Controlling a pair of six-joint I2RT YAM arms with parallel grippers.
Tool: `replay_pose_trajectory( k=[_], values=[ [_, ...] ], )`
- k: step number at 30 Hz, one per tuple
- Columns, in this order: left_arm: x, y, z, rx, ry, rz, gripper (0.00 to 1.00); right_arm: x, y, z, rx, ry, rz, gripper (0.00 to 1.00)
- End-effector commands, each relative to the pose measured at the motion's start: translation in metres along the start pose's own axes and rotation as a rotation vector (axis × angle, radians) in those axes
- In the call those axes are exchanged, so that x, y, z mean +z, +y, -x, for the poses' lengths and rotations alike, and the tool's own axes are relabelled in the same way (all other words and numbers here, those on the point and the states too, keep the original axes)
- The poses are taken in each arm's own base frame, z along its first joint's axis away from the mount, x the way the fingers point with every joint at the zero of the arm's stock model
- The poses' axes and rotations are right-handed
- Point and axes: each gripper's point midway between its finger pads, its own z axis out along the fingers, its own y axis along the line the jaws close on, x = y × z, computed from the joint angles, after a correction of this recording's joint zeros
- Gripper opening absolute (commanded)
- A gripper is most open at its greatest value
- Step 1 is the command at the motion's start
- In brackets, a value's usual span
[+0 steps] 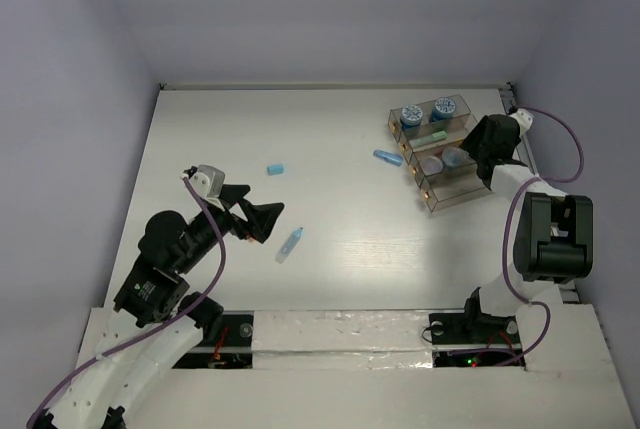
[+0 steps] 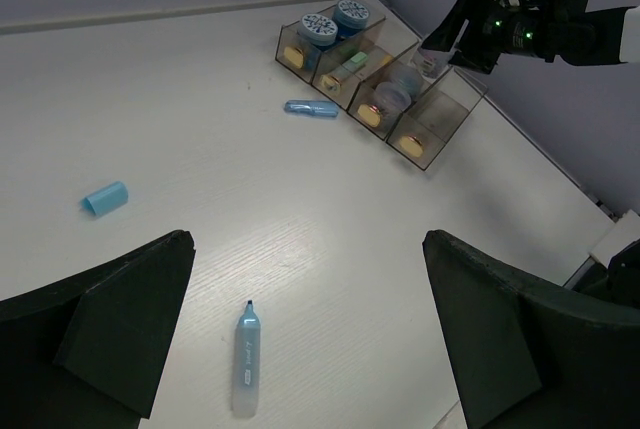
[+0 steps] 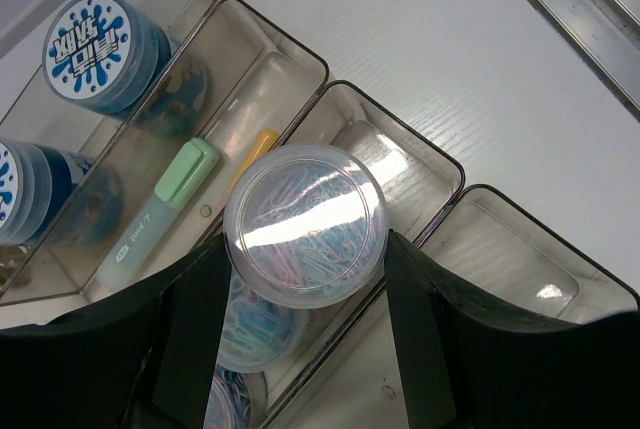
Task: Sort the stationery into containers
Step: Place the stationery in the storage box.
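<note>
Containers hold rolls, sticks and jars.

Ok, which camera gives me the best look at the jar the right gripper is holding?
Right wrist: the clear jar fills mid-frame, held by the right gripper, paper clips visible inside. Top external and left wrist show only a small pale disc at the gripper.
</note>
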Motion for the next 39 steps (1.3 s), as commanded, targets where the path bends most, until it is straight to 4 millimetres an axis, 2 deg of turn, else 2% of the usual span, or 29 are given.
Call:
replay_pose_trajectory(
  k=[1,5,14,15,18,22,27,28,31,32,34,35,37,38,39],
  values=[
    [0.003,-0.001,0.003,-0.002,-0.017,-0.003,0.99,0.003,0.008,0.030,0.023,-0.086,0.009,0.59],
    [0.003,-0.001,0.004,0.000,-0.019,-0.002,0.99,0.004,0.007,0.028,0.023,-0.080,0.005,0.63],
    [0.003,0.000,0.004,-0.001,-0.018,-0.001,0.99,0.002,0.006,0.029,0.030,-0.073,0.011,0.79],
    [0.003,0.000,0.003,-0.001,-0.017,0.000,0.99,0.001,0.006,0.029,0.028,-0.071,0.015,0.83],
    [0.003,0.000,0.003,-0.001,-0.017,0.000,0.99,-0.001,0.011,0.030,0.030,-0.062,0.042,0.92],
    [0.004,0.000,0.003,0.001,-0.015,0.001,0.99,-0.013,0.025,0.036,0.037,-0.063,0.122,0.95],
    [0.006,0.001,0.001,0.001,-0.004,0.005,0.99,-0.047,0.071,0.046,0.011,-0.082,0.306,0.96],
    [0.007,0.002,0.001,-0.001,-0.003,0.006,0.99,-0.055,0.087,0.043,-0.011,-0.078,0.349,0.96],
    [0.008,0.006,-0.001,-0.003,0.003,0.023,0.99,-0.075,0.117,0.041,-0.065,-0.075,0.428,0.95],
    [0.009,0.006,-0.001,-0.003,0.005,0.027,0.99,-0.087,0.139,0.030,-0.101,-0.057,0.488,0.95],
    [0.010,0.012,-0.001,-0.008,0.008,0.058,0.99,-0.098,0.161,0.016,-0.140,-0.023,0.543,0.92],
    [0.010,0.016,0.000,-0.009,0.004,0.074,0.99,-0.109,0.179,-0.001,-0.164,0.015,0.596,0.91],
    [0.009,0.021,0.001,-0.012,-0.001,0.103,0.99,-0.120,0.200,-0.029,-0.177,0.099,0.684,0.83],
    [0.009,0.025,0.002,-0.012,-0.007,0.125,0.99,-0.132,0.215,-0.041,-0.171,0.147,0.759,0.80],
    [0.009,0.026,0.003,-0.014,-0.009,0.131,0.99,-0.145,0.233,-0.056,-0.189,0.177,0.817,0.69]
  ],
)
